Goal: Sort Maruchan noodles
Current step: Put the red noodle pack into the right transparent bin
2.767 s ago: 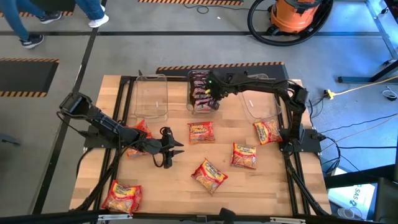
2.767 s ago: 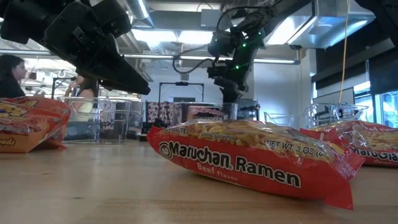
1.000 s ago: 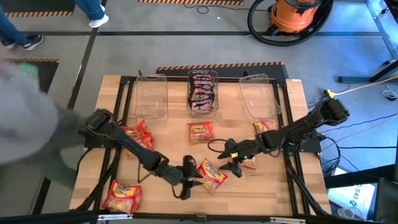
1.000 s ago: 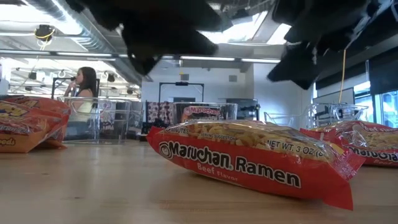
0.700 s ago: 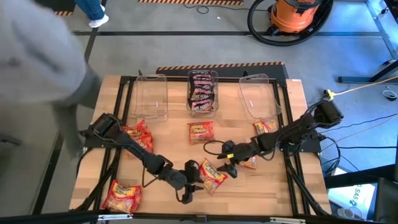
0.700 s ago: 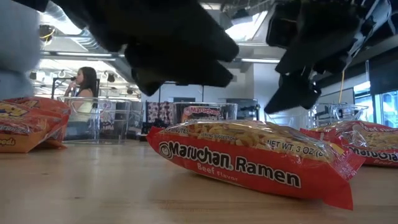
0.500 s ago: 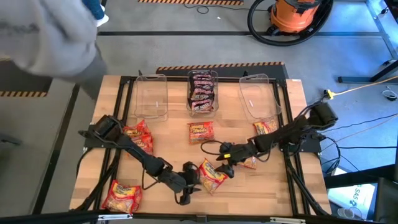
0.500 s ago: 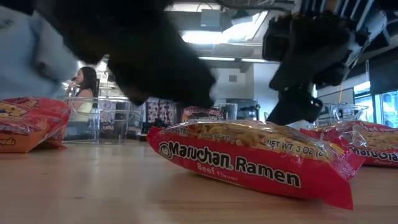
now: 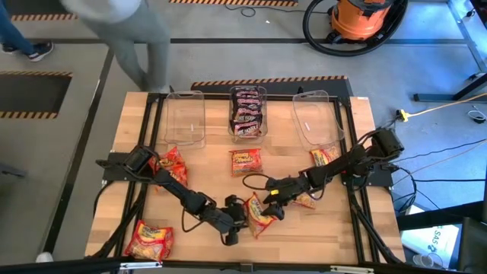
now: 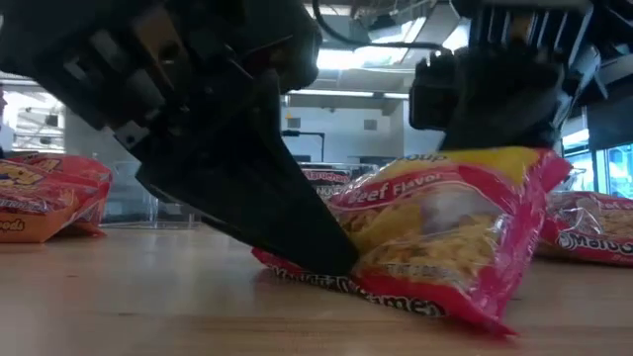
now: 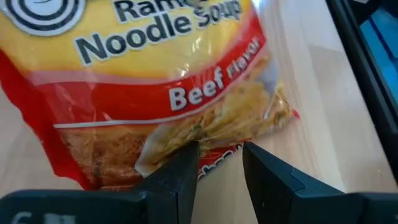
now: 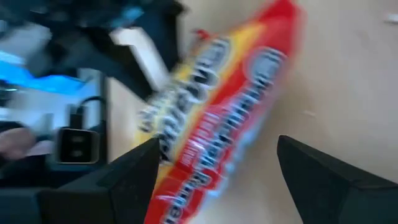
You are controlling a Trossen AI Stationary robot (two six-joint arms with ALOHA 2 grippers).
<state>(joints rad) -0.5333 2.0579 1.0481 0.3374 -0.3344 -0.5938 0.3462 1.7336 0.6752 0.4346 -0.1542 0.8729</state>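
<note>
A red and yellow Maruchan noodles packet (image 9: pixel 259 215) stands tipped up at the table's middle near side, with one long edge (image 10: pixel 396 300) on the wood. My left gripper (image 9: pixel 237 219) comes at it from the left, slightly open, its fingertips at the packet's low edge. My right gripper (image 9: pixel 270 208) is open at the packet's raised right edge (image 10: pixel 475 163), and the packet (image 12: pixel 211 124) shows between its wide fingers. Other packets (image 9: pixel 246 161) lie flat on the table. Dark packets fill the middle bin (image 9: pixel 248 112). My left gripper meets the packet's low edge (image 11: pixel 217 155) with both fingertips (image 11: pixel 186 163), slanting down from the table's left. The packet (image 10: pixel 445 232) tilts up and away from it, its printed face toward that gripper. My right gripper: whether its open fingers touch the raised edge, I cannot tell.
More packets lie at the left (image 9: pixel 169 166), near left corner (image 9: pixel 148 240), right (image 9: pixel 327 158) and just right of the grippers (image 9: pixel 304 199). Clear bins stand at the far left (image 9: pixel 185 118) and far right (image 9: pixel 316 118). A person (image 9: pixel 129 30) walks past the far left corner.
Both grippers have come down and closed in on the middle packet, the left from the left and the right from the right, its wrist rolling. The packet, which lay flat, has tipped up onto one edge between them.
</note>
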